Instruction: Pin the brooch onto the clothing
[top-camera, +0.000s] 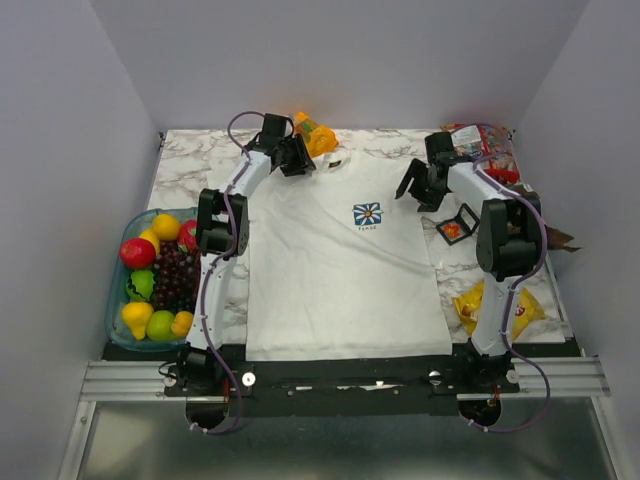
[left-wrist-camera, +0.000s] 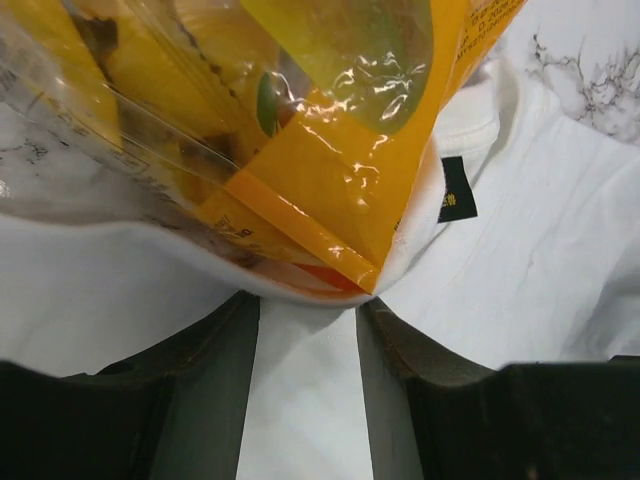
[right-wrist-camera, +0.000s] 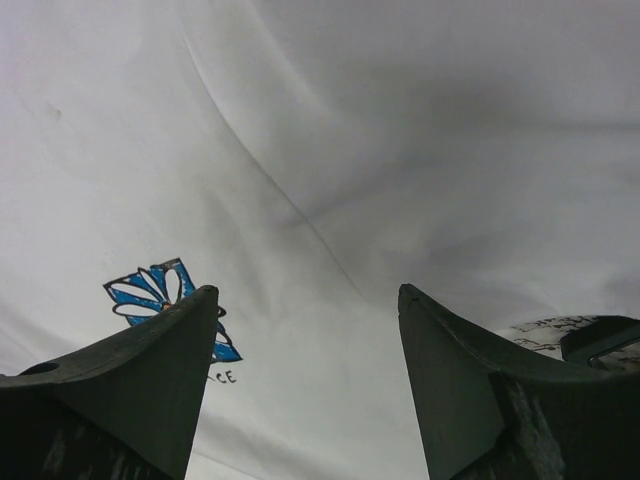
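Observation:
The clothing (top-camera: 340, 280), a white T-shirt with a blue daisy print (top-camera: 367, 213), lies flat on the marble table. My left gripper (top-camera: 292, 157) is at the collar. In the left wrist view its jaws (left-wrist-camera: 308, 300) stand partly closed, with a fold of the white cloth (left-wrist-camera: 300, 400) filling the gap, just below the collar edge. My right gripper (top-camera: 415, 188) hovers open over the shirt's right shoulder. Its fingers (right-wrist-camera: 308, 290) have nothing between them, and the daisy print (right-wrist-camera: 150, 290) sits beside the left finger. A tiny orange-red piece that looks like the brooch (top-camera: 456, 231) sits in a small black case right of the shirt.
An orange snack bag (left-wrist-camera: 300, 130) lies against the collar, right by the left fingertips. A basket (top-camera: 112, 300) of fruit stands at the left. A red packet (top-camera: 485, 145) lies at the back right and a yellow bag (top-camera: 500, 305) at the front right.

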